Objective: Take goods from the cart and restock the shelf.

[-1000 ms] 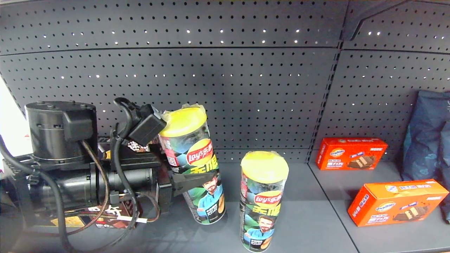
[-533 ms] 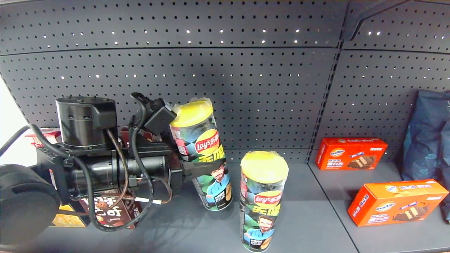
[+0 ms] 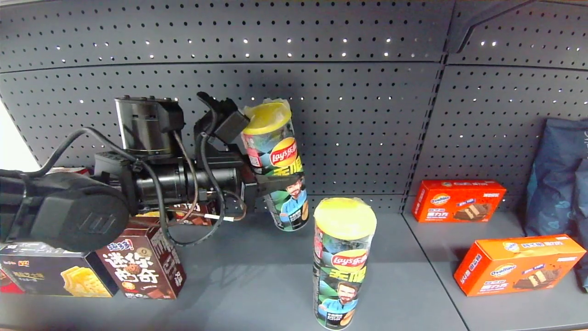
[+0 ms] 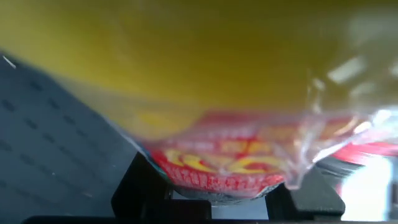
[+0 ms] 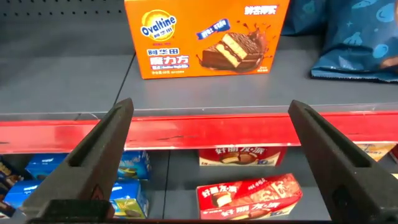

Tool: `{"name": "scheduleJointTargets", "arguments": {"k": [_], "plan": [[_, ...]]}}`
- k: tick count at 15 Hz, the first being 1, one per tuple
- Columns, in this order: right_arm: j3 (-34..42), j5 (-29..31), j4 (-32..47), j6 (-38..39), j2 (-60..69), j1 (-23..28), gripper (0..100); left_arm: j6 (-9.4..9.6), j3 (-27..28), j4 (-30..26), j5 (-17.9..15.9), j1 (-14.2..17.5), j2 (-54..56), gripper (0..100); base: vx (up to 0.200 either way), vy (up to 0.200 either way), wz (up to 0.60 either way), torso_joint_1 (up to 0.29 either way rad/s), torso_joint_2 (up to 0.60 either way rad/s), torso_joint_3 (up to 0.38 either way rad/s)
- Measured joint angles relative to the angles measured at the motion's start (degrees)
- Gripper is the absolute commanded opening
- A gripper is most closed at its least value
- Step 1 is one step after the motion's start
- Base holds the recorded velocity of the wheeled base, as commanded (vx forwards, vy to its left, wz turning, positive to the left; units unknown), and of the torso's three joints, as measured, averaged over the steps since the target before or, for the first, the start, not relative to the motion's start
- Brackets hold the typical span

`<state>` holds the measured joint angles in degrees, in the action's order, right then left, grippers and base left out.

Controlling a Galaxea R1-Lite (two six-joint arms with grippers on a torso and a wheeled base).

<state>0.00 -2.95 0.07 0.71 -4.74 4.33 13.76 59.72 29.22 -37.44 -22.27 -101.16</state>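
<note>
Grey shelf, at whose rear the left claw clamps a tilted yellow-lidded chip can, behind a second, upright can; the right claw gapes, holding nothing, facing an orange box.

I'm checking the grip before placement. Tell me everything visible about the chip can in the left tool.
The held chip can is a tall printed cylinder with a yellow lid and crinkled clear wrap at its top. It leans, clamped mid-body by the left tool, seemingly above the shelf, behind the standing can.
</note>
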Motion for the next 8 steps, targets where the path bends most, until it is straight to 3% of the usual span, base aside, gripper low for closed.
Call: {"name": "scheduleJointTargets", "arguments": {"k": [4, 8], "plan": [[0.0, 0.0, 0.0, 0.0, 0.0, 0.0, 100, 6.7, 8.8, -17.4, -4.4, 1.4, -4.3, 0, 0.0, 0.0, 0.0, 0.0, 0.0, 0.0], [0.0, 0.0, 0.0, 0.0, 0.0, 0.0, 100, 12.13, 16.9, -25.3, -6.5, 1.5, -8.3, 0, 0.0, 0.0, 0.0, 0.0, 0.0, 0.0]]}}
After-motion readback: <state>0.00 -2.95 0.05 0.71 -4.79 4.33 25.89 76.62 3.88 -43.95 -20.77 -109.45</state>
